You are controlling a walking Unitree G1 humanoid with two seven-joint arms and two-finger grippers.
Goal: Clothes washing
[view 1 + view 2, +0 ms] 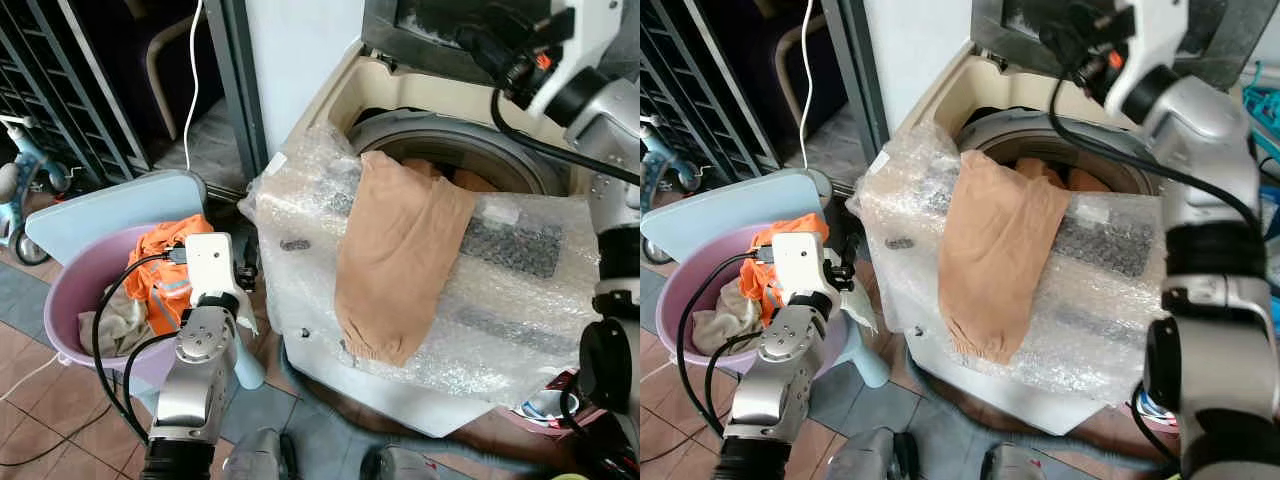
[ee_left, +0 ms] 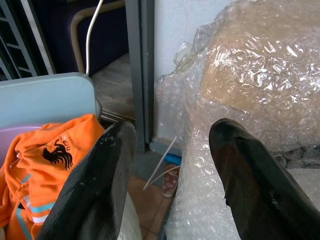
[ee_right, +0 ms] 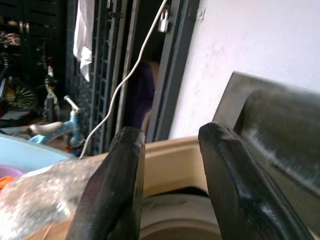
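Clothes, the tan-brown cloth garment [image 1: 400, 260] above all, hang half in, half out of the cream top-loading washing machine wrapped in bubble plastic [image 1: 520, 300]. In the left eye view the garment drapes from the drum mouth at twelve o'clock down the front wall toward six, probably dropped short of the opening, so it needs a further push inside. At nine o'clock sits the round pink plastic basin [image 1: 70, 290] with an orange printed shirt [image 1: 165, 265] and a beige cloth [image 1: 115, 325], likely the pile waiting to be loaded.

In the right eye view the left arm rises from seven o'clock, bent at the wrist beside the basin; the right arm reaches up at one o'clock toward the raised grey lid [image 1: 1020, 25].

In the left wrist view the left gripper [image 2: 172, 175] has its fingers spread wide, holding nothing, pointed between shirt and machine.

In the right wrist view the right gripper [image 3: 167, 185] is parted too, empty, poised above the drum rim.
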